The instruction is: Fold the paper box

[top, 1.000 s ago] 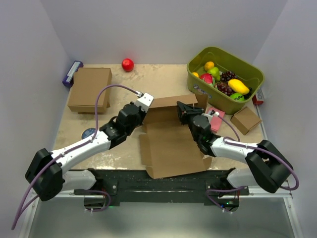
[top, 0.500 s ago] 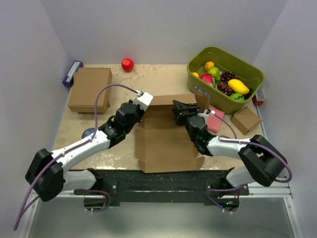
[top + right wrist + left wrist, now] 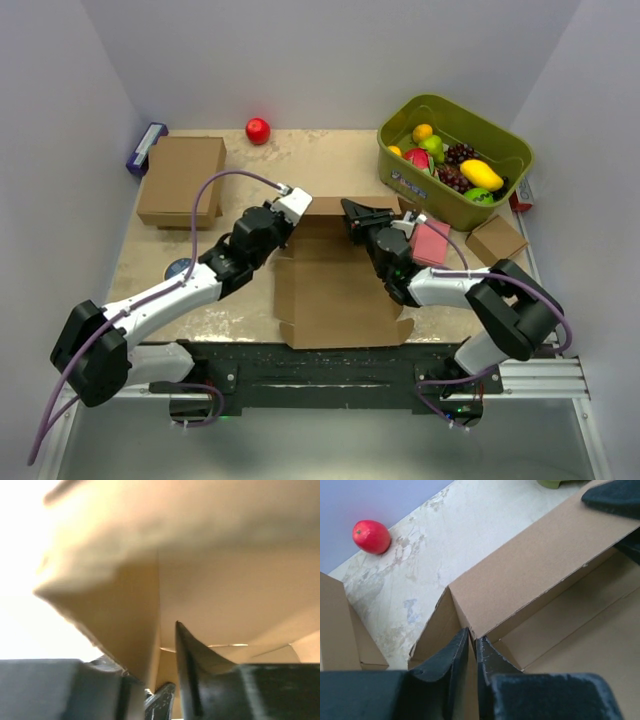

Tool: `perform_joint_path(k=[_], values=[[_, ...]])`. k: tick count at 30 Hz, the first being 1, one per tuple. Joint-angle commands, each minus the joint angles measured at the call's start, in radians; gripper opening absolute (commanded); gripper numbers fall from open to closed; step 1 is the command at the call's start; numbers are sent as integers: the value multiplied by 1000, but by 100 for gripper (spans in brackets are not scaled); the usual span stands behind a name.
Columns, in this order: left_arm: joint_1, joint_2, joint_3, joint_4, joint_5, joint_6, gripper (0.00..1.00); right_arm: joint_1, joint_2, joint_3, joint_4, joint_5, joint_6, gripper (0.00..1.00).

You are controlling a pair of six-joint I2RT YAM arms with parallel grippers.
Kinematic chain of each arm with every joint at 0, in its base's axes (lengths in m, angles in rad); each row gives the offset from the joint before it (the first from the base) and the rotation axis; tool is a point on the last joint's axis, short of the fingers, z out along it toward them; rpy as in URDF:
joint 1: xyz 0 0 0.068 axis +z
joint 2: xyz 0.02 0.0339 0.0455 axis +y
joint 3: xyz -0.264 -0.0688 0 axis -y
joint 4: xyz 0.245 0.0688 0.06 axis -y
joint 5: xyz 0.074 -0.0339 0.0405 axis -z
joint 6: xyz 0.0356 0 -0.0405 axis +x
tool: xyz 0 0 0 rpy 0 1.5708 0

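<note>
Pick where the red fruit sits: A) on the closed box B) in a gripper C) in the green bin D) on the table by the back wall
D: the red fruit lies on the table near the back wall, between the closed box and the green bin, touching neither.

Desk [image 3: 330, 160] seen from above. Far edge: red ball [image 3: 258, 130]. Far left: closed brown box [image 3: 182, 180], purple packet [image 3: 146, 148] just beside it. Far right: green bin [image 3: 420, 192] of fruit, with a small cardboard cube [image 3: 496, 242] and a pink block [image 3: 432, 243] near it.
</note>
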Motion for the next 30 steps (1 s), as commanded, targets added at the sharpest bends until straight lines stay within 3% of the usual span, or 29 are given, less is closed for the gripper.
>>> perform_joint_path(k=[1, 3, 7, 12, 18, 22, 30], values=[[-4, -74, 2, 42, 60, -10, 37, 6, -2, -19, 49, 55, -20, 19], [-4, -107, -1, 23, 72, -49, 48, 5, -7, -26, 43, 63, -20, 14], [-19, -233, -11, 0, 80, -167, 52, 6, -25, -30, 20, 73, -22, 8], [-56, -305, -75, -23, 141, -386, 52, 6, -45, -30, -5, 89, -28, 7], [-105, -370, -329, 60, 186, -587, 45, 5, -94, -15, -78, 121, -49, 7], [-125, -368, -487, 161, 203, -660, 43, 5, -105, -12, -100, 130, -57, 6], [-128, -309, -633, 262, 169, -726, 38, 3, -116, -18, -114, 136, -59, 6]])
